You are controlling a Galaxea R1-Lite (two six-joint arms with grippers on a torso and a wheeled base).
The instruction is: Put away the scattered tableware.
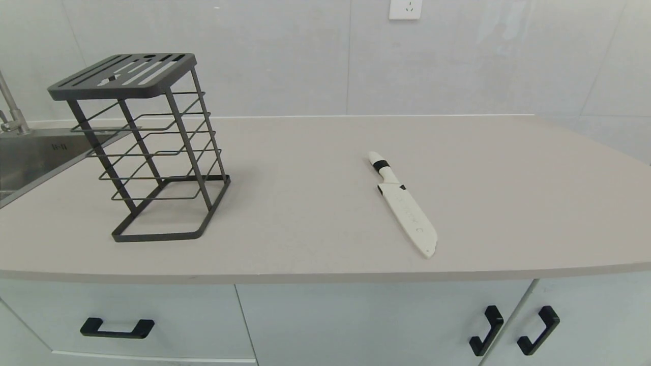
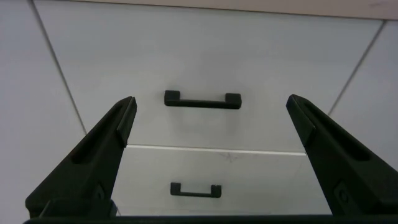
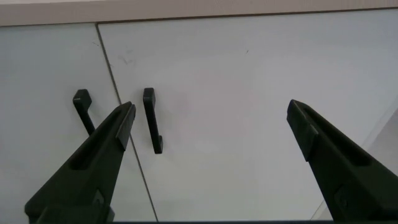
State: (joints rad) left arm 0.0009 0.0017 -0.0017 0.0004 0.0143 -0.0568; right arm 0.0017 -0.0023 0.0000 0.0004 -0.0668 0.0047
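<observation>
Head view, left to right: steel sink point(image 1: 30, 152) with tap point(image 1: 10, 109) at the far left edge, set into the grey worktop point(image 1: 305, 213). Black wire rack point(image 1: 147, 147), upright on the worktop's left part just beside the sink, with a slotted top plate and open wire rungs. White knife point(image 1: 404, 203), lying flat on the worktop right of centre and well apart from the rack; the black-banded handle points toward the wall, the tip toward the front edge. Wall socket point(image 1: 405, 9) above. Below the worktop: one drawer handle point(image 1: 117, 328) at left, paired door handles point(image 1: 511, 330) at right.

Left wrist view: left gripper point(image 2: 211, 106), jaws spread wide and holding nothing, facing the drawer fronts point(image 2: 261, 68).

Right wrist view: right gripper point(image 3: 210, 109), jaws spread wide and holding nothing, facing the cabinet doors point(image 3: 261, 74).
</observation>
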